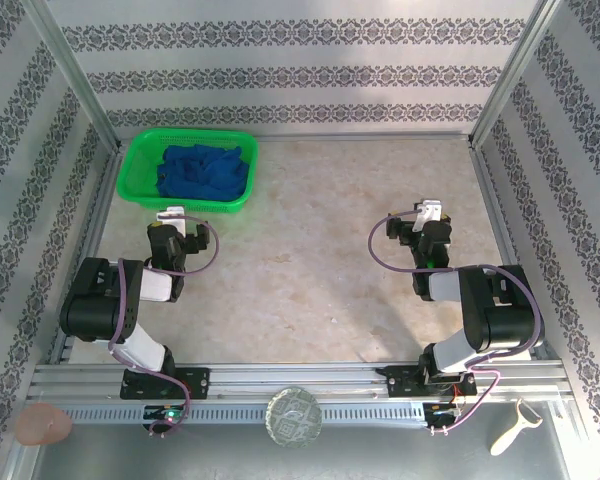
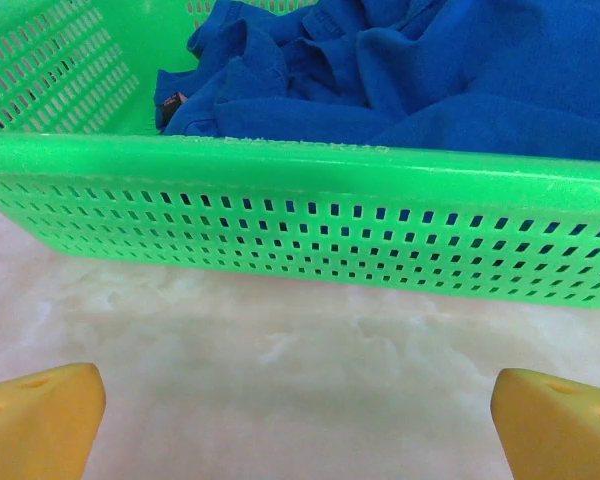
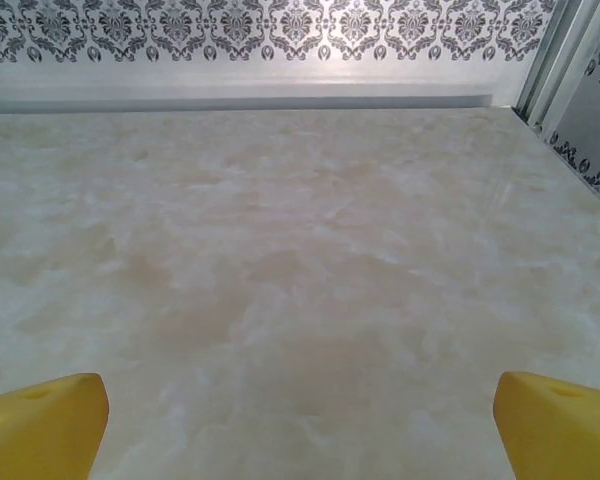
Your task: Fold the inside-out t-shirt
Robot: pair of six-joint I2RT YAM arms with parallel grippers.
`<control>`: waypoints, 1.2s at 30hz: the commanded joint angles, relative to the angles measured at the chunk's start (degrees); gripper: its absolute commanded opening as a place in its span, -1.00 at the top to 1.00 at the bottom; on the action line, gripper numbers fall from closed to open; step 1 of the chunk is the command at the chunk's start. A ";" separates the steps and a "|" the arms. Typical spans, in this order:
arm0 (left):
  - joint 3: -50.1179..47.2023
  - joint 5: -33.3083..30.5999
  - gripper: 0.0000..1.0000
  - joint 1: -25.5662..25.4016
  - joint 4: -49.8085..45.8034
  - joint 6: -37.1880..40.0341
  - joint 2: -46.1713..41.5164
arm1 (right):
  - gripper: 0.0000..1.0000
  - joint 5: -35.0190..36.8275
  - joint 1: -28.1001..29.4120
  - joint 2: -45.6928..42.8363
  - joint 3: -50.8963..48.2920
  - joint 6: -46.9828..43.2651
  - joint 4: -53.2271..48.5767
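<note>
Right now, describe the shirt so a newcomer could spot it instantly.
In the far left corner of the table, just beyond the left tool, sits a green mesh basket. The t-shirt is the crumpled royal-blue cloth heaped inside it, the only fabric.

A pale marbled table (image 1: 310,260) sits boxed by 3 walls (image 1: 290,70) of grey damask stripes, with metal posts (image 1: 515,70) at the far corners, evenly lit.

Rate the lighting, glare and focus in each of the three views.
Top external: even, soft light, sharp throughout, no hard shadows on the table. Left wrist: the green basket and blue t-shirt are crisp, the yellow fingertips at the bottom edge soft. Right wrist: a bright glare band on the back wall, otherwise clear.
</note>
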 commanded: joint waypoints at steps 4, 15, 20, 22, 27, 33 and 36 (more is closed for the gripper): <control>-0.61 -0.34 -0.99 -0.51 2.67 -0.34 -0.27 | -0.97 -1.53 -0.42 0.47 0.19 0.40 0.54; -0.55 -0.35 -0.99 -0.50 2.71 -0.34 -0.22 | -0.97 -1.96 -0.58 0.56 0.45 0.79 0.27; -0.38 -0.34 -0.99 -0.49 2.47 -0.35 -0.22 | -0.97 -2.34 -1.15 0.61 0.36 1.25 0.36; -0.36 -0.29 -0.99 -0.47 2.36 -0.43 -0.23 | -0.97 -2.34 -1.15 0.64 0.37 1.35 0.36; -0.36 -0.16 -0.99 -0.43 2.17 -0.53 -0.27 | -0.97 -2.44 -1.23 0.58 0.19 1.49 0.54; -0.36 -0.17 -0.99 -0.49 2.12 -0.50 -0.35 | -0.97 -2.02 -1.23 0.19 -0.26 1.43 1.10; -0.43 0.05 -0.99 -0.49 0.38 -0.28 -3.09 | -0.97 4.90 -0.90 -5.42 -1.21 3.11 -1.28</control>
